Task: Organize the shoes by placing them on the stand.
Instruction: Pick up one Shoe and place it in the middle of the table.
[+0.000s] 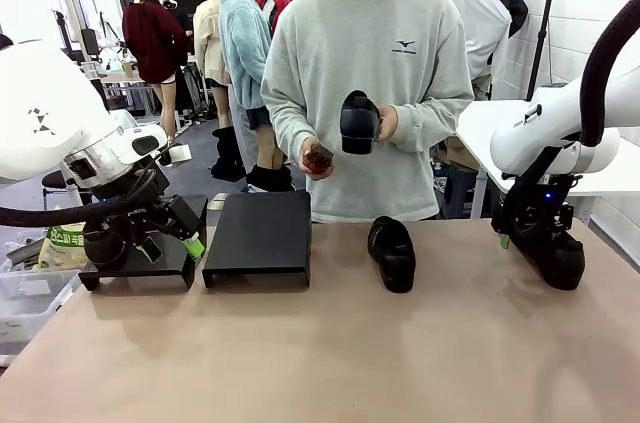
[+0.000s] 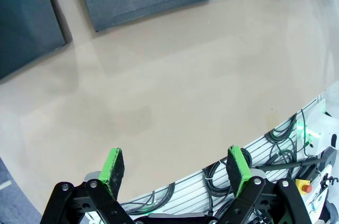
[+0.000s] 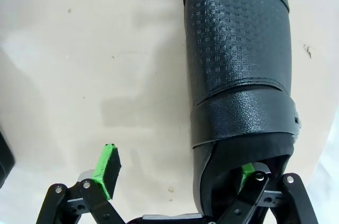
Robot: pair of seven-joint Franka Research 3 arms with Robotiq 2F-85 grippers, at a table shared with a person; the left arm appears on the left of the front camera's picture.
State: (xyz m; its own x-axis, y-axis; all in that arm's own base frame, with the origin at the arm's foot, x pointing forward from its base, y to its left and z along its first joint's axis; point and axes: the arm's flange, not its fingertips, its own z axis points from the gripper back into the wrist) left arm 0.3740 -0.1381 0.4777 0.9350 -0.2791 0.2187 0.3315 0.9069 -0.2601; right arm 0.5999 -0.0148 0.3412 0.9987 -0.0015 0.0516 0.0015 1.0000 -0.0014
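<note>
On the counter (image 1: 320,363) at ten o'clock, outer stand (image 1: 160,273) and inner stand (image 1: 258,236) side by side. At one o'clock, just right of the inner stand, middle shoe (image 1: 391,253). At three o'clock, end shoe (image 1: 560,258) under the right jaws. Beyond the far edge at twelve, third shoe (image 1: 359,123) in a person's hand (image 1: 388,123).

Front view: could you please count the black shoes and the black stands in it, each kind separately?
Shoes: 4 (held shoe, mid-table shoe, right-end shoe, shoe on the left stand)
Stands: 2 (middle stand, left stand)
Total: 6
</note>
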